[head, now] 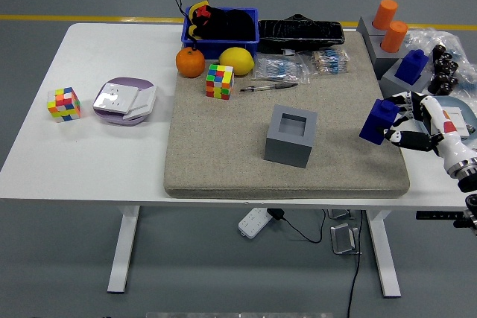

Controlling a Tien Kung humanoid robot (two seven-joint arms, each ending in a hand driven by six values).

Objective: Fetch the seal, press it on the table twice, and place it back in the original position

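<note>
The scene is bright and evenly lit from above, with soft, diffuse light and no harsh contrast. Shadows are short and faint: the grey square holder block (291, 136), left of the white-and-black right hand (417, 126), throws only a pale shade on the beige felt mat (223, 154) around its base, and the hollow in its top is dark. The blue plastic seal (377, 121) in the hand's fingers casts a weak shadow just beneath it. Beyond the hand, the crinkled clear plastic bag (447, 42) shows small glints of glare. The white table top (89, 154), far to the hand's left, is near to washed out. Focus is sharp throughout, without motion blur; straight edges bend slightly toward the borders.
</note>
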